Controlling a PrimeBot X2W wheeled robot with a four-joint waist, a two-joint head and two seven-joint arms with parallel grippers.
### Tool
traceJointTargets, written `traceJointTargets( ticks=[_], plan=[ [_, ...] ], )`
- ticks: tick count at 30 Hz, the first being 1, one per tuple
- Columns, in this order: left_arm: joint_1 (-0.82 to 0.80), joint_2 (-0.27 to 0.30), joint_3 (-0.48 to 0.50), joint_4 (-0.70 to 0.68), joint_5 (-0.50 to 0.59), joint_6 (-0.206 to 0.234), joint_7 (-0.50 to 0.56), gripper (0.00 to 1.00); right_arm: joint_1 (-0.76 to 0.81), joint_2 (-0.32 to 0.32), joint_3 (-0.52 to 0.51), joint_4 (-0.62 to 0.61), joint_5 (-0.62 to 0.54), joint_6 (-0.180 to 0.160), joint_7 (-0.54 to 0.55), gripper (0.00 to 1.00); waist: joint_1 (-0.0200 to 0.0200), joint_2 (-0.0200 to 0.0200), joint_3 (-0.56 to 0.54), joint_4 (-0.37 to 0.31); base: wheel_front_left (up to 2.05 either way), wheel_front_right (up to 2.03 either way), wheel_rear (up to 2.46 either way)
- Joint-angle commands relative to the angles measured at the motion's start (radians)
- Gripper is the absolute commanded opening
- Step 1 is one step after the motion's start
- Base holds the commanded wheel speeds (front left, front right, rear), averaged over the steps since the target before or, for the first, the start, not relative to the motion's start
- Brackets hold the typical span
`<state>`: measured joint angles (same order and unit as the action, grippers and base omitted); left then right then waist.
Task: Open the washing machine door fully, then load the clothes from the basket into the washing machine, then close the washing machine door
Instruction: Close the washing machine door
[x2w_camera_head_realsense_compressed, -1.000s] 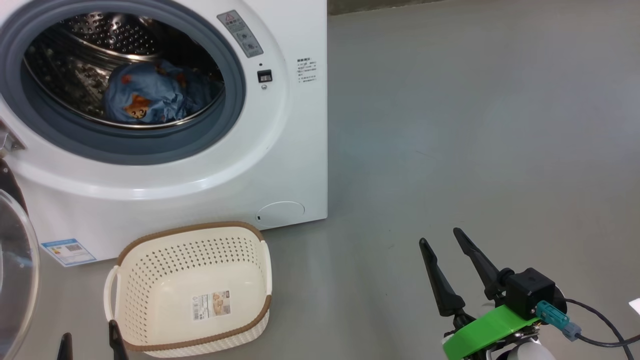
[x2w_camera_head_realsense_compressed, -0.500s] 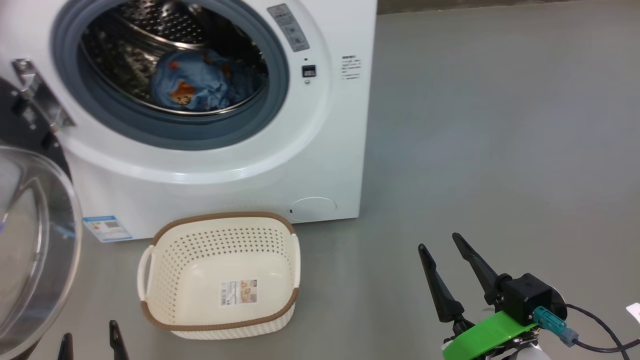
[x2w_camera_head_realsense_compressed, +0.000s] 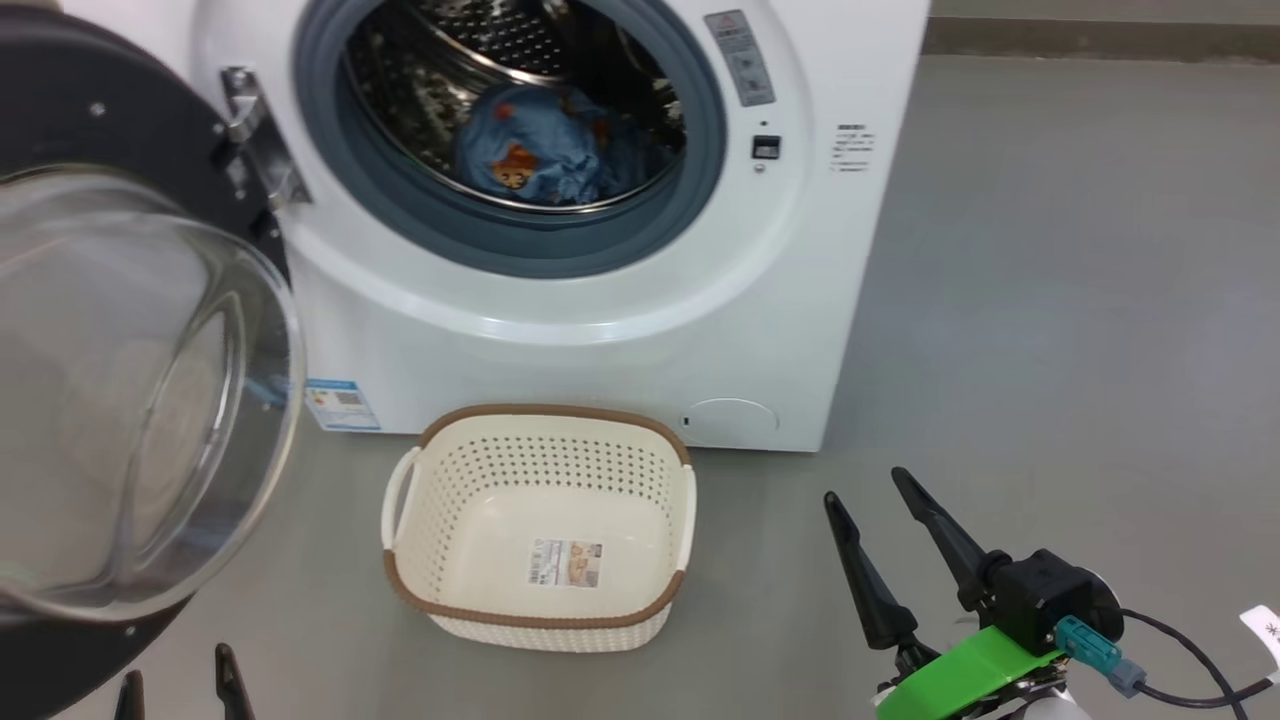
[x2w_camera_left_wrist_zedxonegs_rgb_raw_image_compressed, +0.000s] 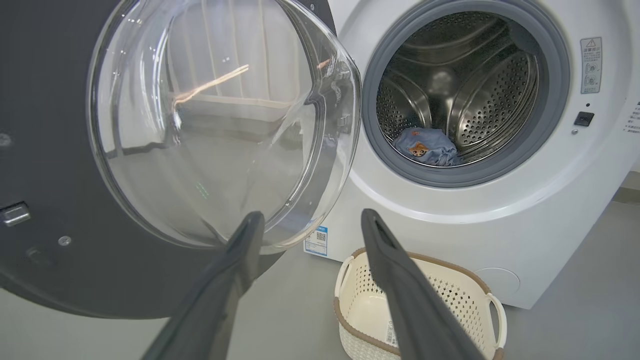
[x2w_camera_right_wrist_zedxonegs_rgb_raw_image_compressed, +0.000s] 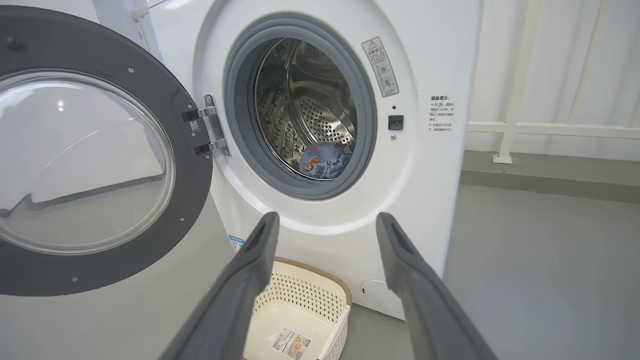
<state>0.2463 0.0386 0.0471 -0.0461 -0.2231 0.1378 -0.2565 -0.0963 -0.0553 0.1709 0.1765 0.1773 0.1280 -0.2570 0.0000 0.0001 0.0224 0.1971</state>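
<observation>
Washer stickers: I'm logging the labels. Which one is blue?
The blue sticker at the washer's lower left corner; the grey sticker sits at its upper right.

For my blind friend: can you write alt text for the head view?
A white front-loading washing machine stands with its round black-ringed glass door swung open, light-blue printed clothes in its steel drum. An empty cream perforated plastic basket sits before it.

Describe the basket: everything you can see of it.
The basket is a small cream rectangular tub, plastic by its look, with perforated walls, a brown woven-look rim and two side handles. It stands upright on the grey floor close in front of the washing machine, empty except for a label sticker on its inside bottom. Nothing grips it.
</observation>
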Motion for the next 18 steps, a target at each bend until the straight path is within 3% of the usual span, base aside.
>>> traceJointTargets(
  ticks=[1, 18],
  plan=[
    [-0.008, 0.012, 0.035, -0.018, -0.005, 0.003, -0.005, 1.0, 0.0, 0.005, 0.027, -0.028, -0.006, 0.003, -0.005, 1.0, 0.0, -0.0001, -0.004, 0.049, 0.0, 0.0, 0.0],
    [0.0, 0.012, 0.044, -0.001, -0.027, 0.009, -0.005, 1.0, 0.0, 0.005, 0.038, -0.015, 0.007, 0.003, -0.005, 1.0, 0.0, -0.0001, -0.022, 0.186, 0.0, 0.0, 0.0]
  ],
)
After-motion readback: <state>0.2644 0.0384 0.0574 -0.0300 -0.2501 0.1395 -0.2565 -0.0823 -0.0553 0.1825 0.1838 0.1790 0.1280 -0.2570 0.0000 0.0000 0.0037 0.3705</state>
